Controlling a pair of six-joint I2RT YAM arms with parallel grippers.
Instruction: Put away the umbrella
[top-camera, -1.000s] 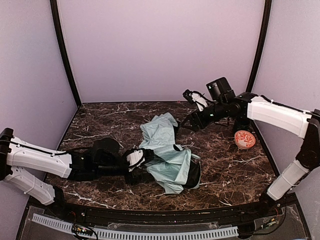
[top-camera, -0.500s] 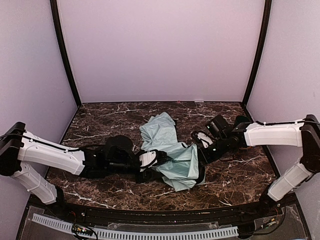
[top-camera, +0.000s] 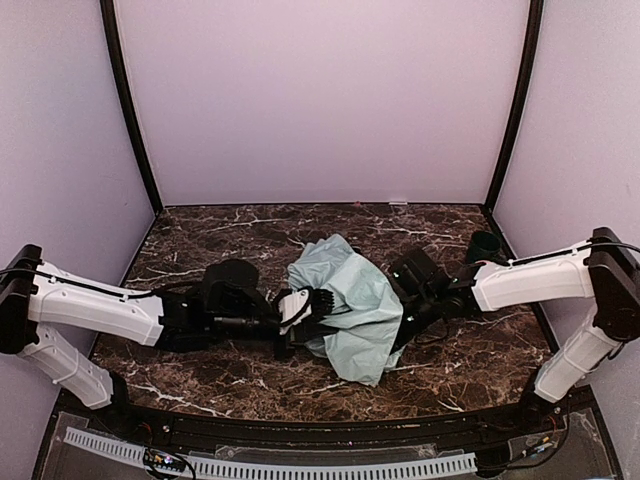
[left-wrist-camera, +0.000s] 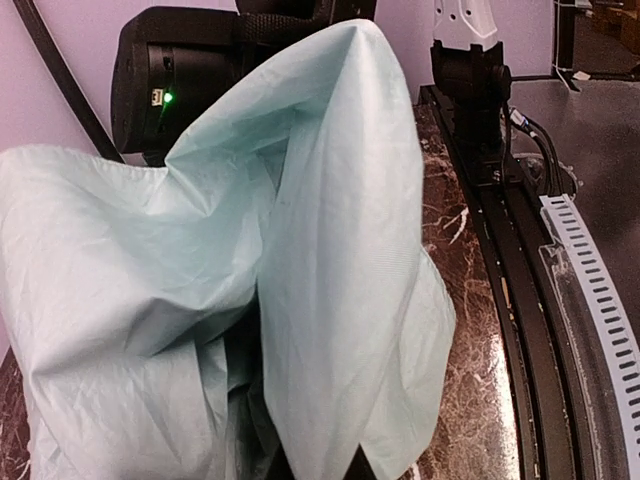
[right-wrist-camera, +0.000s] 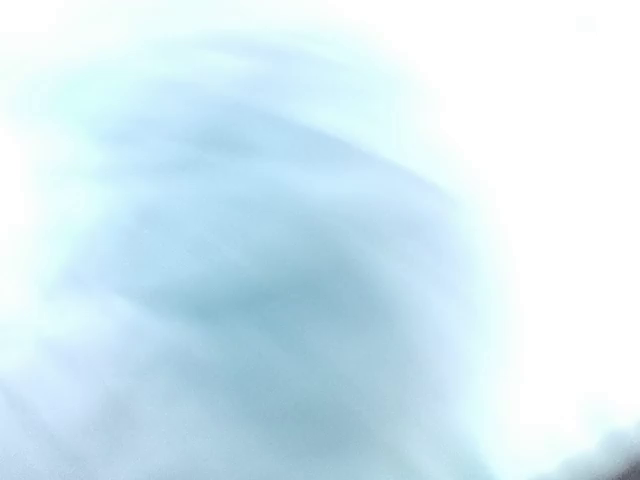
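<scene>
1. Right wrist view is only blurred, washed-out pale fabric of the umbrella (right-wrist-camera: 250, 280). Its own fingers are hidden.
2. In the left wrist view, mint canopy (left-wrist-camera: 300, 250) drapes over the fingers.
3. Left end effector (top-camera: 308, 312) is at the umbrella's left edge; can't tell if it is apart or together.
4. Right end effector (top-camera: 404, 322) is pressed into the right edge; also can't tell.
5. Umbrella (top-camera: 350, 305) lies mid-desk (top-camera: 200, 235) between both. It is a crumpled, loose pale mint canopy; handle not made out.
6. Dark cup (top-camera: 487, 243) at far right is partly cut off by the arm.

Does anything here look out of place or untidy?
Yes. The umbrella is not folded: its pale fabric lies loose and crumpled on the table between the left end effector and the right end effector. The right wrist view is only a pale blur.
</scene>
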